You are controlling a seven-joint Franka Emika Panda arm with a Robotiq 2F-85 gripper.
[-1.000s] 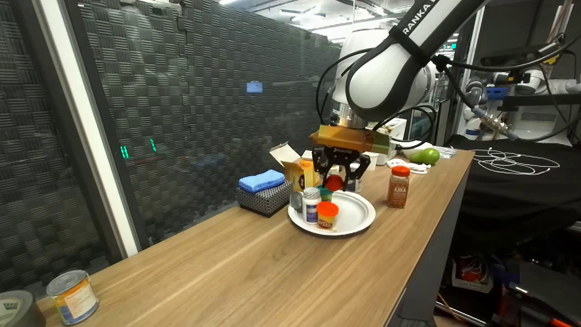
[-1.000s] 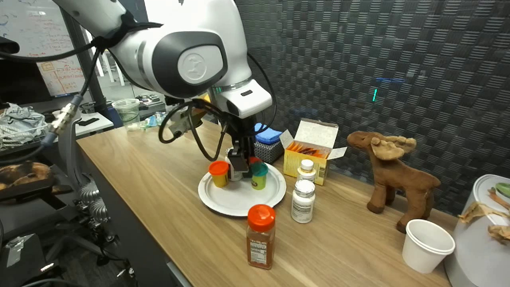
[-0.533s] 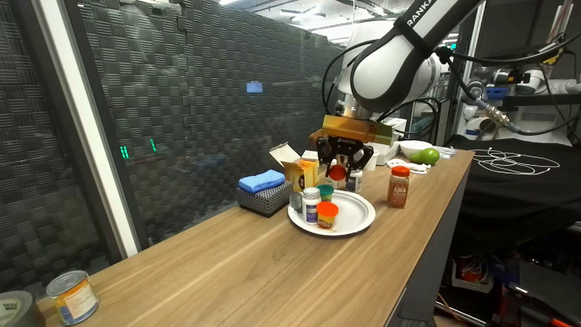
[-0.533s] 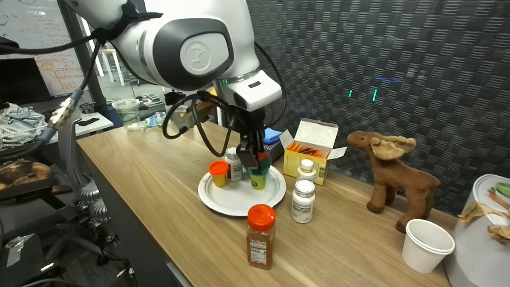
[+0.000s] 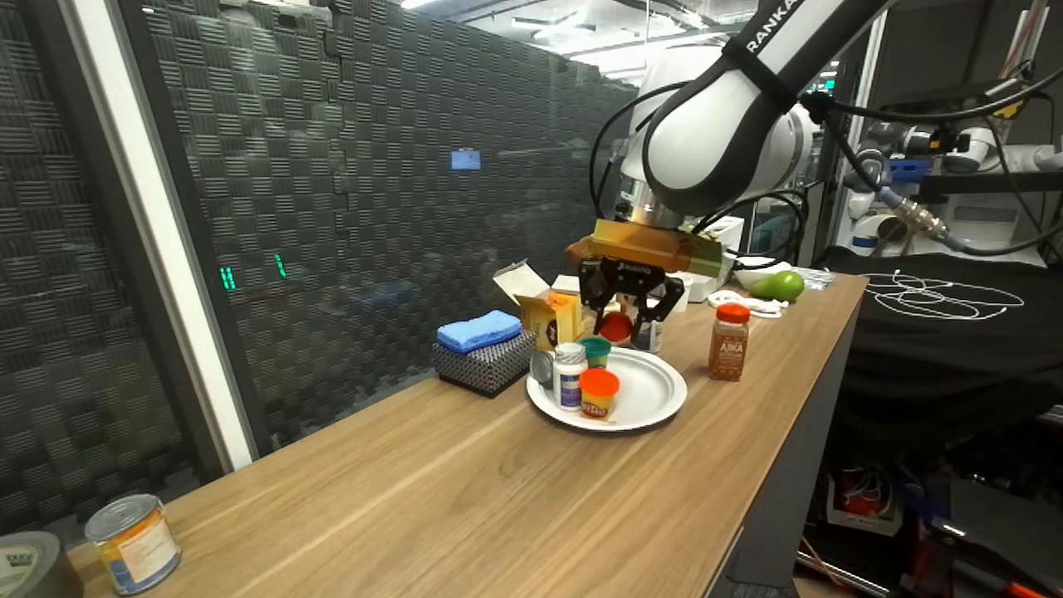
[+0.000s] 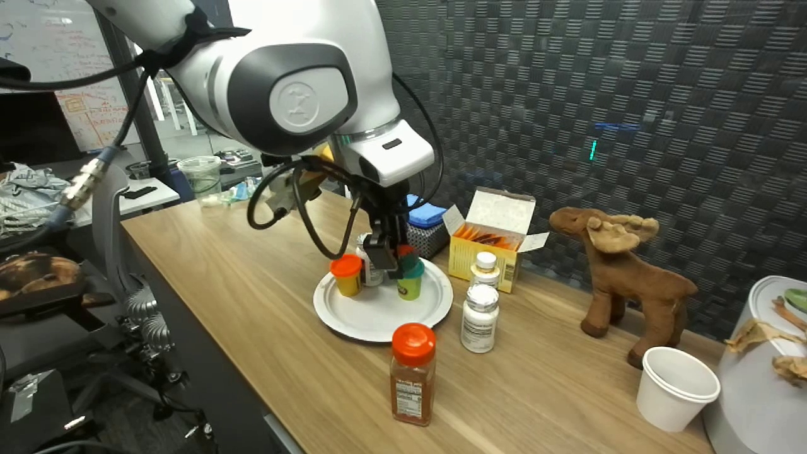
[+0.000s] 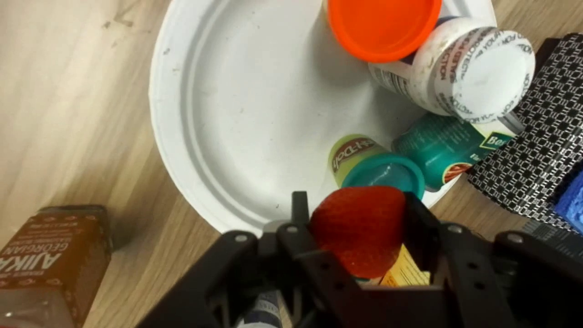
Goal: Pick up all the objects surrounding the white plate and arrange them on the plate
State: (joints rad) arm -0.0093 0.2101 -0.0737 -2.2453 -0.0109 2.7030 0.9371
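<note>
My gripper (image 7: pixel 355 205) is shut on a red round object (image 7: pixel 360 237) and holds it above the far edge of the white plate (image 5: pixel 652 415), as an exterior view shows. In the wrist view the red object overlaps the teal lid of a small Play-Doh tub (image 7: pixel 382 168); whether they touch I cannot tell. On the plate also stand an orange-lidded Play-Doh tub (image 6: pixel 346 275) and a white bottle (image 7: pixel 473 73). A green container (image 7: pixel 442 146) lies on its side at the plate's edge. Off the plate stand a red-capped spice jar (image 6: pixel 413 375) and two white bottles (image 6: pixel 479 321).
An open yellow box (image 6: pixel 482 255) and a patterned black box (image 5: pixel 486 363) with a blue cloth (image 5: pixel 479 330) stand beside the plate. A toy moose (image 6: pixel 637 284) and paper cups (image 6: pixel 676 391) are further off. A can (image 5: pixel 133 544) stands at the table's other end.
My gripper, with the red object in it, first rose and then came down again a little, and sits slightly to one side of where it was. The things on the plate have not moved.
</note>
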